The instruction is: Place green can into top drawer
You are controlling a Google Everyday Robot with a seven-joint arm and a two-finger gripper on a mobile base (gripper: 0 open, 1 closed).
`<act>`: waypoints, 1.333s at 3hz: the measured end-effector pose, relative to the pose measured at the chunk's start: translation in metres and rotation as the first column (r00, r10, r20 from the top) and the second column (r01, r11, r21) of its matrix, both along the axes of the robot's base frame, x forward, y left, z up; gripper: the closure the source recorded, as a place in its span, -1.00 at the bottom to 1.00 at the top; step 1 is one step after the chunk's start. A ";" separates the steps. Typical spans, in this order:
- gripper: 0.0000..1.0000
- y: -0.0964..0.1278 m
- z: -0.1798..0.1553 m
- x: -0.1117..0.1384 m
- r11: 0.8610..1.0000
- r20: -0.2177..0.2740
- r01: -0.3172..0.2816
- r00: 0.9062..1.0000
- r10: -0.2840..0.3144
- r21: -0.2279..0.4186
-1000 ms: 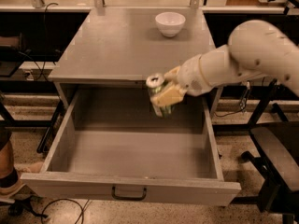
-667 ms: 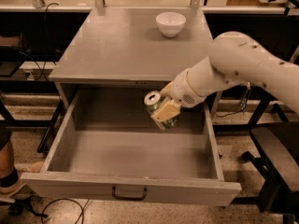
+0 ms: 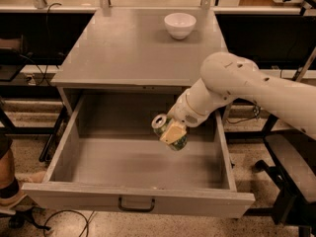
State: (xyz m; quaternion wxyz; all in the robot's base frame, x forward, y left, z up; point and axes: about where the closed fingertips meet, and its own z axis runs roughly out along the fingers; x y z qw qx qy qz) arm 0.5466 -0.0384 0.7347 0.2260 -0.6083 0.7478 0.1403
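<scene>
Green-and-white aluminium drink can (image 3: 160,122), tilted, is clamped in the two-finger gripper (image 3: 172,133) and has dropped from the back edge of the wide grey top drawer (image 3: 98,200) to low inside it, right of centre; only lowering and release seem left.

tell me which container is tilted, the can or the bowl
The green can, gripped by the pincer above the top drawer, leans with its silver top leftward. The white bowl sits upright on the cabinet.
</scene>
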 end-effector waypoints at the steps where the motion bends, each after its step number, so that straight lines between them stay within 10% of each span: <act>1: 1.00 0.006 -0.019 0.001 0.997 -0.026 -0.001 1.000 -0.001 -0.075; 4: 1.00 0.038 -0.120 0.002 0.988 -0.177 -0.042 0.984 0.015 -0.150</act>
